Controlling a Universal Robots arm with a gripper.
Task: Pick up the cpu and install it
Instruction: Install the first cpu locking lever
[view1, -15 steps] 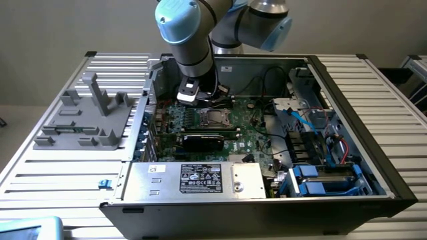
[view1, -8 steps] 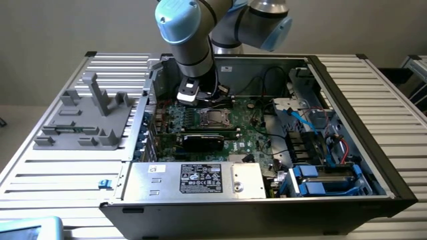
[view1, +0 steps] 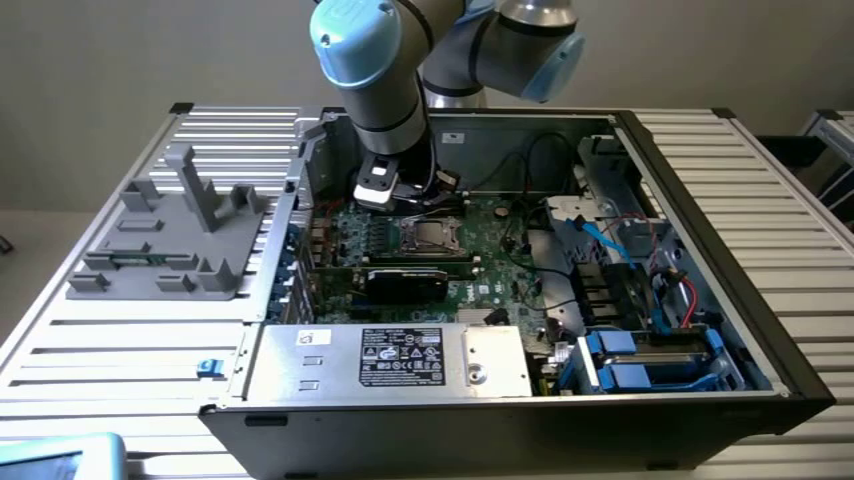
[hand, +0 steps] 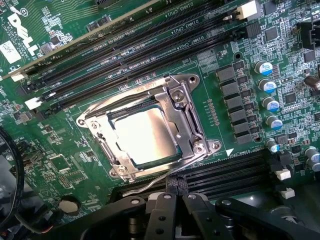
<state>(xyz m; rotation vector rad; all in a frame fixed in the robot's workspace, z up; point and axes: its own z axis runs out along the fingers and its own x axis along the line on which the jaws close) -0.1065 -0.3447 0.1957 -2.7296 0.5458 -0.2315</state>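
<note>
The cpu (hand: 145, 134) lies flat in the motherboard socket, its dull silver top showing through the opening of the metal socket frame (hand: 187, 117), which is folded down over it. My gripper (hand: 175, 192) hangs just beside the socket with its black fingers (hand: 161, 210) pressed together and nothing visibly between them. A thin wire lever (hand: 150, 182) runs along the frame's edge, right by the fingertips. In the exterior view the gripper (view1: 400, 205) is low inside the open computer case, just behind the socket with the cpu (view1: 430, 237).
Black memory slots (hand: 150, 47) flank the socket on two sides, and capacitors (hand: 267, 102) stand near it. A black card (view1: 407, 280), loose cables (view1: 534, 160) and a large silver labelled box (view1: 400, 360) crowd the case. A grey fixture (view1: 180, 235) stands at the exterior view's left.
</note>
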